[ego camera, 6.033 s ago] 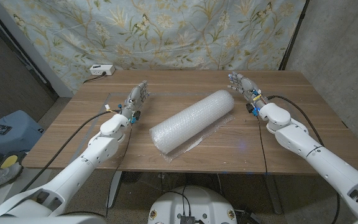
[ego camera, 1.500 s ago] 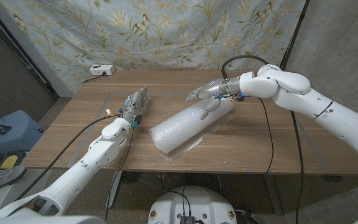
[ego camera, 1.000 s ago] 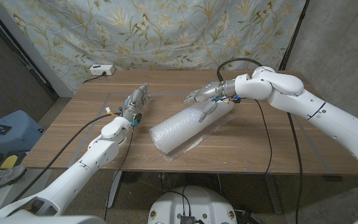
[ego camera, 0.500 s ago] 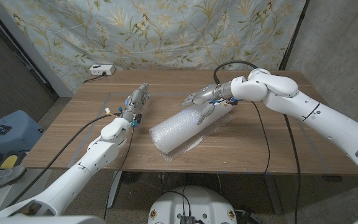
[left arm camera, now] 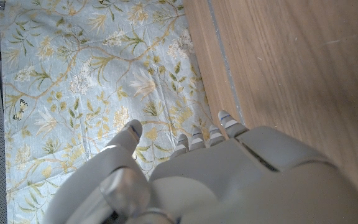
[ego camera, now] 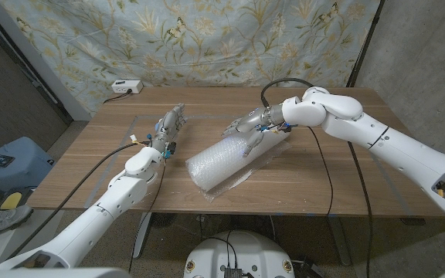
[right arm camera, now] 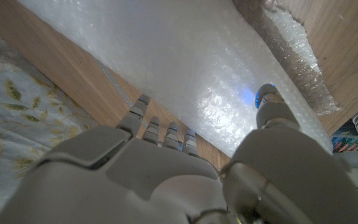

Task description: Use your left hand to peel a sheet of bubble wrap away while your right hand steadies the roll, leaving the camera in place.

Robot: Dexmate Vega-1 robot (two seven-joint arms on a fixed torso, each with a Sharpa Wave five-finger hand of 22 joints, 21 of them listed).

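Floral backdrop [ego camera: 207,38]; wooden table [ego camera: 107,147]. Left hand [ego camera: 169,124]: fingers extended, holding nothing, beside the roll. Bubble wrap roll [ego camera: 219,158]: mid-table, diagonal. Right hand [ego camera: 247,129]: fingers spread above the roll's far half; contact uncertain. Step: steadying. Next: press down, then left hand seeks the sheet edge.

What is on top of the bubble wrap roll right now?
The right hand is over the far end of the bubble wrap roll, fingers spread above it; contact is unclear. No camera is visible; anything inside the roll is covered.
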